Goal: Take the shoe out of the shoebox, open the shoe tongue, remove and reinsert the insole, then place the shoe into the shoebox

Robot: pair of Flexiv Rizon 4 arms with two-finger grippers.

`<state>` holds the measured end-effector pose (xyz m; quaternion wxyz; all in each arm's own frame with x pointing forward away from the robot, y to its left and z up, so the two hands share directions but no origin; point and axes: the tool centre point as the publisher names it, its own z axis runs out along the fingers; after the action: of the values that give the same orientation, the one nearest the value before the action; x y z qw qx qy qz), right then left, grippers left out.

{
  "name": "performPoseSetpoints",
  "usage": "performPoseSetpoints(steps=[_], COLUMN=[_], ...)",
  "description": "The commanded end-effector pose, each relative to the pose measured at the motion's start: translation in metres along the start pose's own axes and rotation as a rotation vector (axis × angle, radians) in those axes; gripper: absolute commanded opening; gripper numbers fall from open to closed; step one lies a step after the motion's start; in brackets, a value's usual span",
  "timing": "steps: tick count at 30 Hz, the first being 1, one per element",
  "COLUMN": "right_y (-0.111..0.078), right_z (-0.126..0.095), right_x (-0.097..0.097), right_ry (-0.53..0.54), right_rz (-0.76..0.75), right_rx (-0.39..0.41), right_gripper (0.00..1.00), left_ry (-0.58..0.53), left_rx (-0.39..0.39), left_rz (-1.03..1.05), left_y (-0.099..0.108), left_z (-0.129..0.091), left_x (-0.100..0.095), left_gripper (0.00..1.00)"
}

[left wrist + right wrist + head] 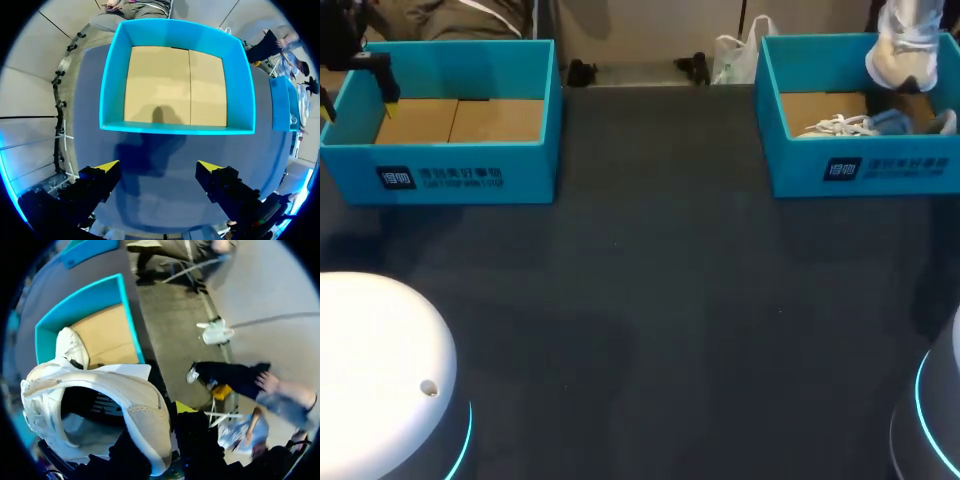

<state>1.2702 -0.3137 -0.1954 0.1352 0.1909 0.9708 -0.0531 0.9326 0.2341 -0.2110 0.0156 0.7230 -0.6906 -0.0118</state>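
Observation:
A white shoe (903,50) hangs above the far right corner of the right blue shoebox (865,170), lifted clear of it. My right gripper (167,415) is shut on the white shoe (125,405) at its side wall by the opening; one yellow fingertip (184,406) shows outside the wall. A second shoe (880,124) with white laces lies inside that shoebox (85,305), under the held one. My left gripper (157,167) is open and holds nothing, hovering at the near side of the left blue shoebox (175,127), which shows only its bare cardboard floor. In the head view the left gripper (358,98) is over that box's left end.
The two shoeboxes stand at the far left (450,170) and far right of the dark table (660,300). My arms' white bases rise at the near left (380,370) and near right (935,410) corners.

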Motion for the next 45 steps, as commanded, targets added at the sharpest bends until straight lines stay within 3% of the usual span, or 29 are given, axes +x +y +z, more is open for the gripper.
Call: performPoseSetpoints(steps=[1,8,19,28,29,33,45], right_y=[-0.019,-0.034,-0.034,-0.043,-0.047,-0.054,-0.054], right_z=[-0.019,-0.031,-0.031,-0.036,-0.042,-0.053,-0.053], right_x=[-0.001,0.014,0.014,0.036,0.046,0.060,0.060], right_ry=[-0.015,0.006,0.006,-0.050,-0.075,-0.136,-0.136], right_rz=[0.169,0.358,0.358,0.664,0.783,0.940,0.940], right_rx=[0.026,0.016,0.016,0.105,0.144,0.184,0.184], right_gripper=[0.00,0.00,0.00,0.00,0.00,0.00,0.00], left_ry=[-0.001,-0.001,-0.001,-0.001,-0.001,-0.001,-0.001], left_rx=[0.000,0.000,0.000,0.000,0.000,0.000,0.000], left_rz=[0.000,0.000,0.000,0.000,0.000,0.000,0.000], left_y=[0.001,0.001,0.001,0.001,0.001,0.001,0.001], left_z=[0.000,0.000,0.000,0.000,0.000,0.000,0.000], left_x=[0.000,0.000,0.000,0.000,0.000,0.000,0.000], left_gripper=[1.00,1.00,1.00,1.00,1.00,1.00,1.00])
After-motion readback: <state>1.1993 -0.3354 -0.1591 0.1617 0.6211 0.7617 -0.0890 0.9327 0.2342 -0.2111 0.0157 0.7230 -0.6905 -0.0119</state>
